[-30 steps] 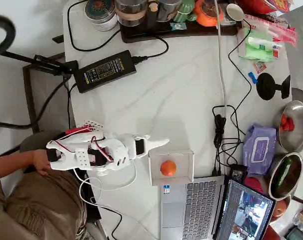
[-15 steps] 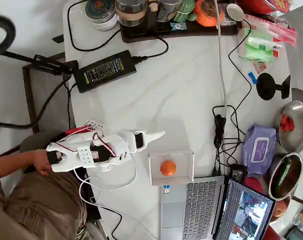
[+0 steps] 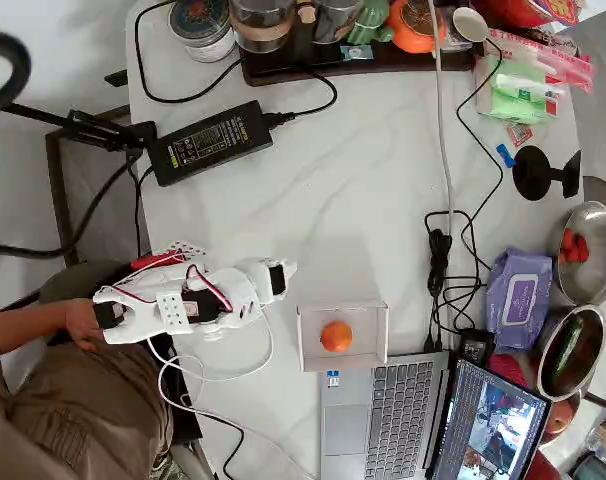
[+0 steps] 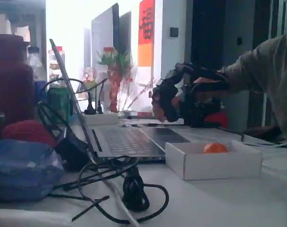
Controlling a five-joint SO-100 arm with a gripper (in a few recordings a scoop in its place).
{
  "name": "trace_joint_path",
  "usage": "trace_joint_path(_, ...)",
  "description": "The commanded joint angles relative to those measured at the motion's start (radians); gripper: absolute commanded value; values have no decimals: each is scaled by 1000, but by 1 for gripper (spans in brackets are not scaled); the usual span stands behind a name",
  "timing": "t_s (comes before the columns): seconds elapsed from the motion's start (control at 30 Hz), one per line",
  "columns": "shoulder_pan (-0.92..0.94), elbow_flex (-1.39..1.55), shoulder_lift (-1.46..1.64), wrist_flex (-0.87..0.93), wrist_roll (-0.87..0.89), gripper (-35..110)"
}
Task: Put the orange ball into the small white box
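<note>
— Where's the orange ball (image 3: 335,336) right now?

— I see it sitting inside the small white box (image 3: 343,313), roughly mid-floor, in the overhead view. From the fixed view only the ball's top (image 4: 215,148) shows above the box wall (image 4: 214,165). The box sits on the desk (image 3: 363,190), right against the side edge of the laptop (image 3: 383,420).

— And the jaws?

— My gripper (image 3: 281,272) is to the left of the box in the overhead view, apart from it, nothing between the jaws. From above the tips look drawn together, but the arm is folded back on itself and I cannot tell for certain. In the fixed view the arm (image 4: 181,97) is a dark backlit shape raised above the desk behind the box.

— Anything close by?

— A tangle of black cable (image 3: 448,260) lies to the right of the box, and a purple-white wipes pack (image 3: 518,295) beyond it.
</note>
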Motion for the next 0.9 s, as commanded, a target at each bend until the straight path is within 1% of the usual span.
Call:
trace_joint_path(0.0,-12,12,12,5,-9,-1)
trace_joint_path(0.87,-15,14,11,20,-8,-1)
